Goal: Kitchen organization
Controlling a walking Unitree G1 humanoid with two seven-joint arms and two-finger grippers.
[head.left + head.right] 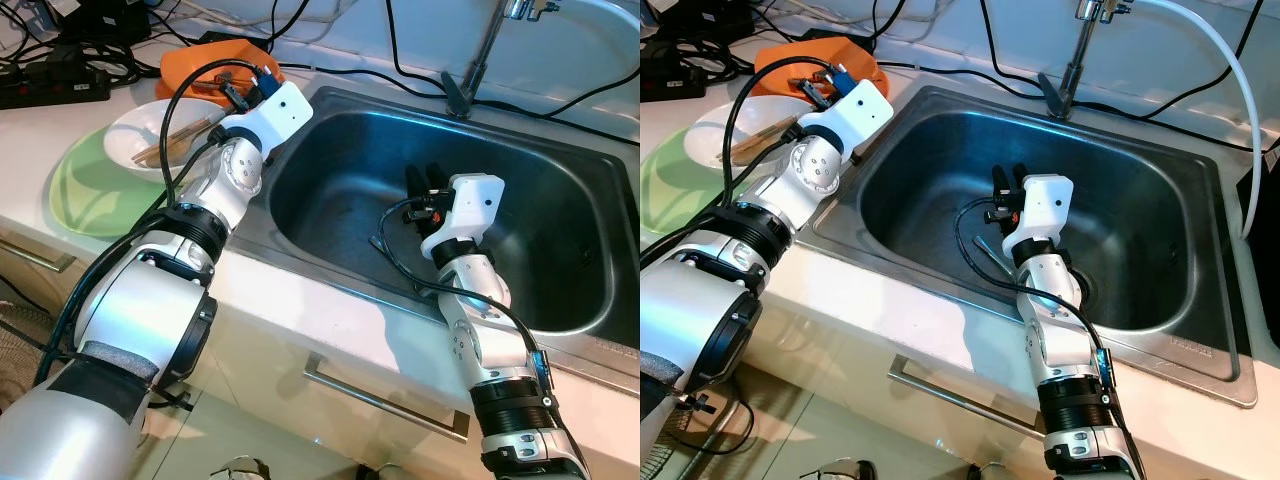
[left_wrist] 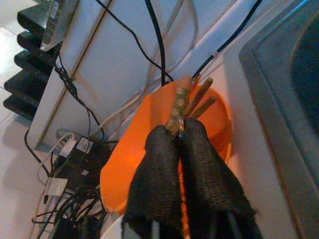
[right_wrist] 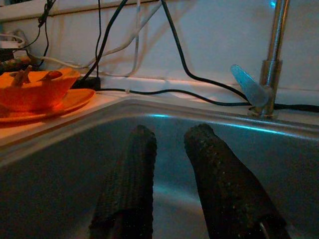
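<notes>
The left gripper (image 2: 178, 137), fingers pressed together, pinches a bundle of chopsticks (image 2: 192, 99) over the orange bowl (image 2: 149, 129) on the counter beside the sink (image 1: 330, 110). More chopsticks lie in the white bowl (image 1: 135, 130) on a green plate (image 1: 85, 190). The right gripper (image 3: 169, 144) hangs inside the sink with its fingers spread, holding nothing, below the tap (image 3: 271, 55).
</notes>
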